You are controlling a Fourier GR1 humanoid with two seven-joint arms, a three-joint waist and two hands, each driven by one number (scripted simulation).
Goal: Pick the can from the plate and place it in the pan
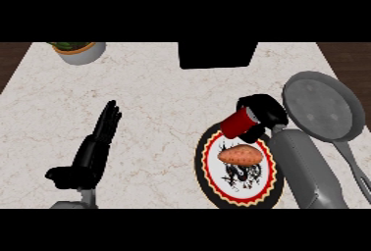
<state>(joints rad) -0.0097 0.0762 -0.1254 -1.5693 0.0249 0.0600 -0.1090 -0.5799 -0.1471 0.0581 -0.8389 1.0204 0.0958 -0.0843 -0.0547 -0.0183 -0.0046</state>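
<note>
Right robot hand (265,112) curled round red can (237,123) (no legible label) above plate (210,182).

One view only, from the robot's head, looking steeply down on the table (159,98). Both forearms come in from the near edge, so the camera sits just behind and above them. It is close enough that the table fills most of the width, with dark floor (14,56) showing at the far corners.
</note>
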